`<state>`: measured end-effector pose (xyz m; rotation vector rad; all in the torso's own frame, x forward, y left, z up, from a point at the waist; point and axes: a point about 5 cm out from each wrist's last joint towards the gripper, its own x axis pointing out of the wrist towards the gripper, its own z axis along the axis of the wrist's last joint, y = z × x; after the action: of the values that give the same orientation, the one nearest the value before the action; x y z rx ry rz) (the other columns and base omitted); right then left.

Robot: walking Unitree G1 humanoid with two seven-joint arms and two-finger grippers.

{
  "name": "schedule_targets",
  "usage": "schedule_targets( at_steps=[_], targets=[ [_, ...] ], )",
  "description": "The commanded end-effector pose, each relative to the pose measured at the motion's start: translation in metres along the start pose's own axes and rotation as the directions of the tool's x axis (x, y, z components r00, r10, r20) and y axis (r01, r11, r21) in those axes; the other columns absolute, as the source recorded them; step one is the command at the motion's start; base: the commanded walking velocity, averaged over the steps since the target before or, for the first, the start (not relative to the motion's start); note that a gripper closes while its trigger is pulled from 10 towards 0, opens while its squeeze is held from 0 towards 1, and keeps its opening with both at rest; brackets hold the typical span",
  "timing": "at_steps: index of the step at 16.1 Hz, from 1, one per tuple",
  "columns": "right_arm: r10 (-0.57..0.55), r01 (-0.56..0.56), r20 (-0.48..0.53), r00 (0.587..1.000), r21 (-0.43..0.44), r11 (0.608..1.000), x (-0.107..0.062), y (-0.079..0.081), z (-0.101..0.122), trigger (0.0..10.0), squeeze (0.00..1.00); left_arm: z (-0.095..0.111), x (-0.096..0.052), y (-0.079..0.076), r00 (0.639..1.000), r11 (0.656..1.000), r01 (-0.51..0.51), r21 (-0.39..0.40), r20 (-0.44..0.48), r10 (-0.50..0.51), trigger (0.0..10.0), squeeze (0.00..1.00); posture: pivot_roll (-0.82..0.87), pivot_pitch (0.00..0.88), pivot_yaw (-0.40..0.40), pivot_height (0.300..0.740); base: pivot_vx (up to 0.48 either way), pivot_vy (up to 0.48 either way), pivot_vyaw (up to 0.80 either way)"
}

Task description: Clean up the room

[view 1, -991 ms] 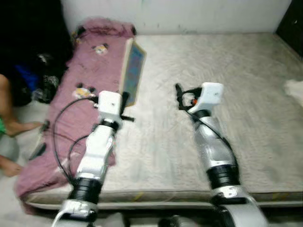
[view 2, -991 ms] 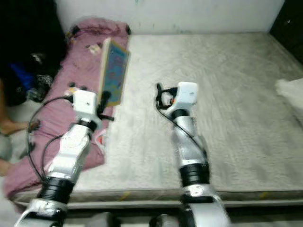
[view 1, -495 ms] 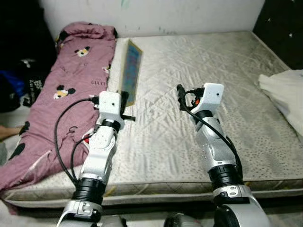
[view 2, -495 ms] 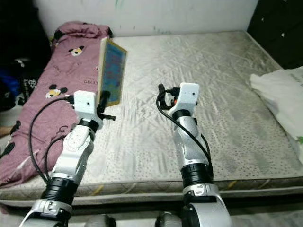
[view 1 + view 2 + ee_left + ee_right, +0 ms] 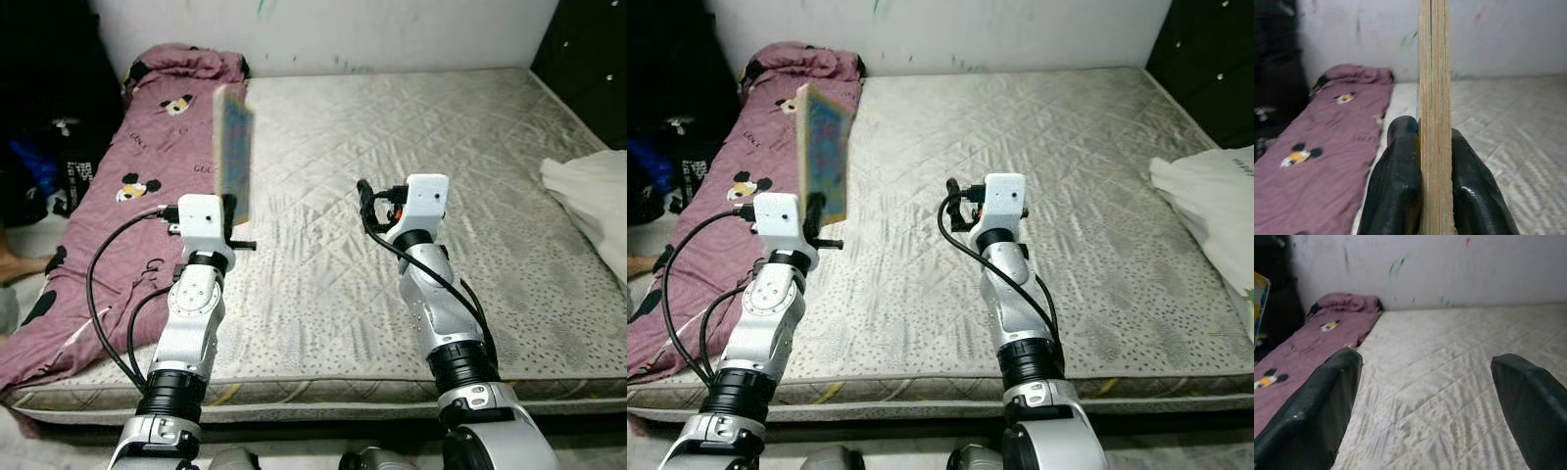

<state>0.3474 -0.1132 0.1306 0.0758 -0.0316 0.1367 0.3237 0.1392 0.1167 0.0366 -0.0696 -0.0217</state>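
Board (image 5: pixel 231 152), clamped edge-on in left gripper (image 5: pixel 1435 147): formerly leaning to the robot's right with its blue printed face (image 5: pixel 825 149) broadly visible; now near upright, face turned narrower toward the camera, and blurred. Left arm: swung toward the robot's left, board now above the edge of the maroon blanket (image 5: pixel 118 206) rather than over the bare mattress (image 5: pixel 392 147). Right gripper (image 5: pixel 364 196): slightly lower in frame, fingers spread as before.
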Motion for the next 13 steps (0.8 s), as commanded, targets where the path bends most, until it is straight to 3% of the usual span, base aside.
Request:
schedule_targets(
  at_steps=[1,3,7,13],
  targets=[
    [0.023,-0.023,0.009,1.000,0.022,1.000,0.0019,0.0035,0.0027,10.0,0.00,0.0091,0.0020,-0.0015,0.999,0.999,0.019,0.033,0.047,-0.021,10.0,0.00,-0.13,0.000,0.037,0.740,0.000,0.000,0.00],
    [0.043,-0.044,0.029,0.999,0.046,0.998,0.0010,0.0068,0.0059,10.0,0.00,0.0089,0.0004,-0.0032,0.998,0.999,0.034,-0.025,0.058,-0.033,10.0,0.00,-0.13,0.000,0.037,0.740,0.000,0.000,0.00],
    [0.042,-0.042,0.018,0.999,0.054,0.998,-0.0006,0.0034,0.0026,10.0,0.00,0.0081,0.0008,-0.0023,0.998,0.999,0.035,-0.021,0.053,-0.034,10.0,0.00,-0.13,0.000,0.032,0.740,0.000,0.000,0.00],
    [0.065,-0.065,0.015,0.998,0.052,0.997,0.0000,0.0074,0.0015,10.0,0.00,0.0093,0.0019,-0.0036,0.998,0.999,0.041,-0.033,0.058,-0.039,10.0,0.00,-0.13,0.000,0.029,0.740,0.000,-0.288,0.00]
  ],
)
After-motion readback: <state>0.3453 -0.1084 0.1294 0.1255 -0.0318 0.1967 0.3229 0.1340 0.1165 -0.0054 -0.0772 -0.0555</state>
